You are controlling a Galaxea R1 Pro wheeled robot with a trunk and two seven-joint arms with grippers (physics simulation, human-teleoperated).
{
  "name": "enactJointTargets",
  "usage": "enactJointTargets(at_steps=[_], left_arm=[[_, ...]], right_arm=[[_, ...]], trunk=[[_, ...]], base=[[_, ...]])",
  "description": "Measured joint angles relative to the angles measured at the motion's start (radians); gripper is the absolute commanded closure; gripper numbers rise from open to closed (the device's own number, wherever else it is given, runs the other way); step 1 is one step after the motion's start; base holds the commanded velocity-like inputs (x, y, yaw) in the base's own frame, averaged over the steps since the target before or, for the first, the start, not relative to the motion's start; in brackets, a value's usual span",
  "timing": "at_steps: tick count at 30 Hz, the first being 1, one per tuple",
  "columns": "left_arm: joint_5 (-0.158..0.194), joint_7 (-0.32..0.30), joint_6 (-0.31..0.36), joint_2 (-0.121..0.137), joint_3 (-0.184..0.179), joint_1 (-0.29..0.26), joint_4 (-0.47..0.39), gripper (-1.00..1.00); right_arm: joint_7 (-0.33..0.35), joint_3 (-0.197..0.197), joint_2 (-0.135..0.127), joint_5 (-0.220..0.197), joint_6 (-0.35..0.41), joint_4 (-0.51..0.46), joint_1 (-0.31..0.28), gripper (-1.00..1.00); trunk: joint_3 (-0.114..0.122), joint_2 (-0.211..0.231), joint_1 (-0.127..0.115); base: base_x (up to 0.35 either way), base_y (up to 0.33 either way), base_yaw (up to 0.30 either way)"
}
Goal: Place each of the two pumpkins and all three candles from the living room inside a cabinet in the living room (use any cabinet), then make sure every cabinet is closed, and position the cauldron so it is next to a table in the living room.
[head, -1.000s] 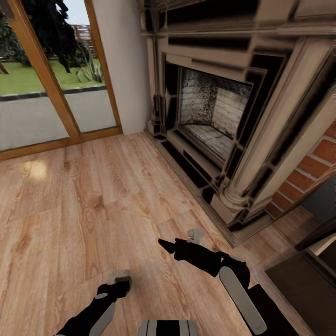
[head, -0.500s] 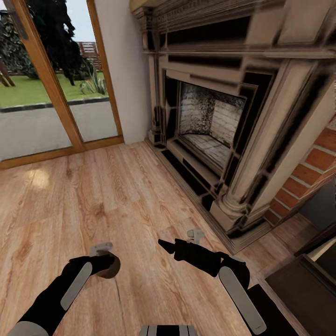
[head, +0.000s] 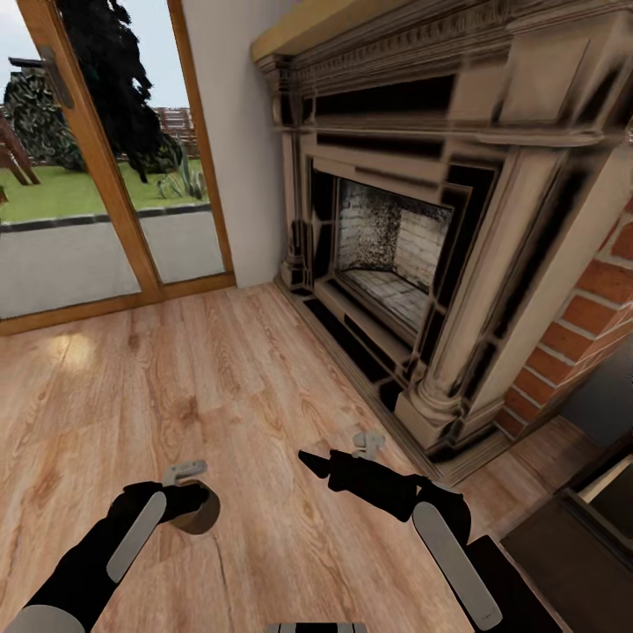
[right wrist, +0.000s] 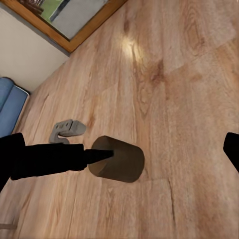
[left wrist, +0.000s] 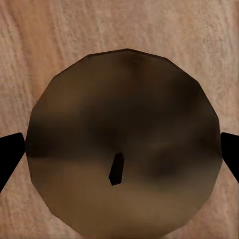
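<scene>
The robot is carrying one candle [head: 195, 510] across the living room, so the step in hand is, by my judgement, the transport of a candle toward a cabinet. The left pincer [head: 189, 494] is grasping that candle: in the left wrist view its two dark fingertips [left wrist: 10, 154] are sitting at opposite sides of the candle's round brown face [left wrist: 124, 144], with the short dark wick near the middle. The candle is hanging above the wooden floor [head: 220, 369], not resting on it, low at the left of the head view, well apart from the fireplace [head: 396, 255].

It is a short, stubby brown cylinder. In the right wrist view [right wrist: 117, 159] its long axis is lying roughly level with the floor, and the wick end is facing back along the left pincer toward its camera, the other flat end pointing away from the arm.

The right pincer [head: 367, 442] is reaching forward over the floor near the fireplace hearth, holding nothing; its fingers are standing apart, released.

A dark-brown edge [head: 571, 554] is showing at the lower right corner of the head view; I cannot tell whether this is the cabinet. The next move is calling for a turn of the base toward a cabinet, a door opened with the free right pincer, and the candle set inside.
</scene>
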Motion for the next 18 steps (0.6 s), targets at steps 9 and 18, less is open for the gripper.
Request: enactJointTargets(at_steps=[9, 18], left_arm=[[-0.002, 0.0, 0.035, 0.002, 0.024, 0.0, -0.001, 1.0], [0.003, 0.0, 0.038, 0.001, 0.049, 0.0, -0.002, 1.0]], right_arm=[[-0.002, 0.0, 0.001, 0.0, 0.0, 0.001, 0.0, -1.0], [-0.002, 0.001, 0.001, -0.001, 0.0, 0.001, 0.0, -1.0]], trunk=[[0.028, 0.063, -0.034], [0.028, 0.063, -0.034]], base=[[0.0, 0.0, -0.224], [0.0, 0.0, -0.279]])
